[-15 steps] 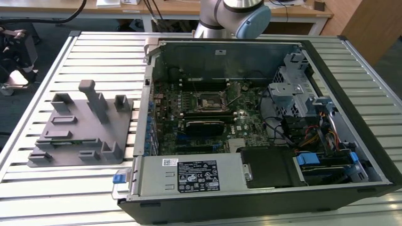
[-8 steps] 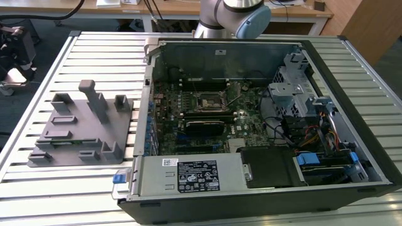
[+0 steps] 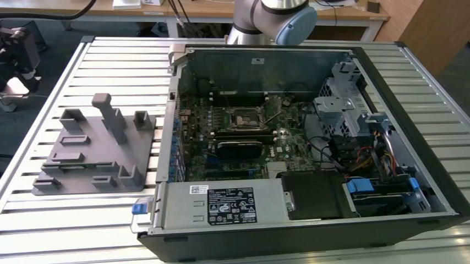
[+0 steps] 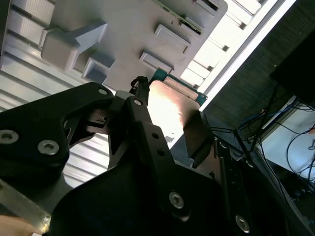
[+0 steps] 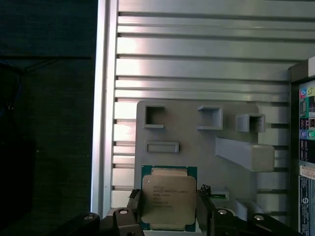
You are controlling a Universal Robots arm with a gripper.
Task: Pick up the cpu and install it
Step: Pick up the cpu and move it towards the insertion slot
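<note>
First wrist view has the hand (image 5: 169,210) closed on the cpu (image 5: 169,194): a dark finger presses on each of two opposite sides. The pale silver top faces the camera, with a green rim around it. Under the cpu lies the grey tray (image 5: 197,157) with its shallow rectangular pockets and upright posts. The chip hangs clear of the tray.

In the second wrist view the cpu (image 4: 170,110) gleams between the black fingers (image 4: 142,123), its green edge toward the tray (image 4: 128,29).

In the exterior view the tray (image 3: 74,151) sits on the slatted counter (image 3: 110,66), near the edge at the exterior view's left. Just beside it stands the open computer case (image 3: 294,236). It holds the motherboard (image 3: 290,146) with the black socket frame (image 3: 242,118) near its middle, and a power supply (image 3: 220,206) along the near wall.
</note>
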